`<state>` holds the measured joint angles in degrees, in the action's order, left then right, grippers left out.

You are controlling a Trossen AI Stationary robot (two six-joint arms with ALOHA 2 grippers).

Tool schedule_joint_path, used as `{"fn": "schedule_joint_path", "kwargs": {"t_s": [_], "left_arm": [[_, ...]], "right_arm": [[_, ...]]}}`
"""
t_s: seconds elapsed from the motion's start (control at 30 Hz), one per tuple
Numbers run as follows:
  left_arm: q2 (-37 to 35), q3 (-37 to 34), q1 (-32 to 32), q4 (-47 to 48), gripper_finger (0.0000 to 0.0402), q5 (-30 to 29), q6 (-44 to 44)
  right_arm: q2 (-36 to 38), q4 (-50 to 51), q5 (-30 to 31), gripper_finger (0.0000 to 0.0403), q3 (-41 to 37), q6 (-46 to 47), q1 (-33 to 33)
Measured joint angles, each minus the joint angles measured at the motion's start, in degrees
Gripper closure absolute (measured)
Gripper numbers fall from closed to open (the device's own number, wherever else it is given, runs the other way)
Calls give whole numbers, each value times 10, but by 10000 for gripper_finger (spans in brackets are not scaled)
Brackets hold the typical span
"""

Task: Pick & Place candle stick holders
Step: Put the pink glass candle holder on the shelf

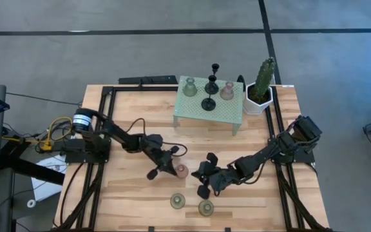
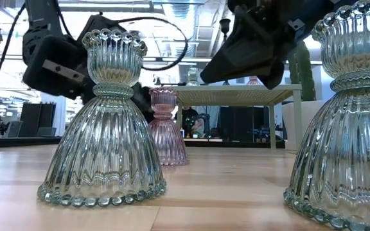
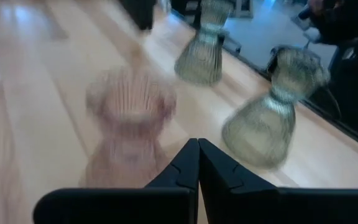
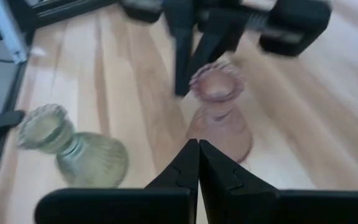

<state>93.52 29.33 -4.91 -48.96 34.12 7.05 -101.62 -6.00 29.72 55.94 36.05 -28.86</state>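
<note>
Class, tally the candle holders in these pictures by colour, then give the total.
Black holders: 2
Green holders: 3
Pink holders: 2
Total: 7

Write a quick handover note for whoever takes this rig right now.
Left gripper: fingers shut, empty, beside the pink holder mid-table.
Right gripper: fingers shut, empty, on that holder's other side.
On the stand: one green holder, one pink, two black.
At the front edge: two green holders, upright.
Left: which way they go is unclear.
</note>
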Motion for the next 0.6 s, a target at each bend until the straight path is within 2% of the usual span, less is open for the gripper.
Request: {"fn": "schedule_joint_path", "kwargs": {"t_s": [0.17,0.43,0.6], "left_arm": [[-69,-49,4,40,398,-27,-3],[-225,-156,5,42,397,-185,-27],[-308,-196,5,41,397,-200,-48]], "right_arm": [[0,1,-25,403,0,0,6],[-10,17,-38,403,0,0,27],[-32,12,-64,403,-2,0,45]]}}
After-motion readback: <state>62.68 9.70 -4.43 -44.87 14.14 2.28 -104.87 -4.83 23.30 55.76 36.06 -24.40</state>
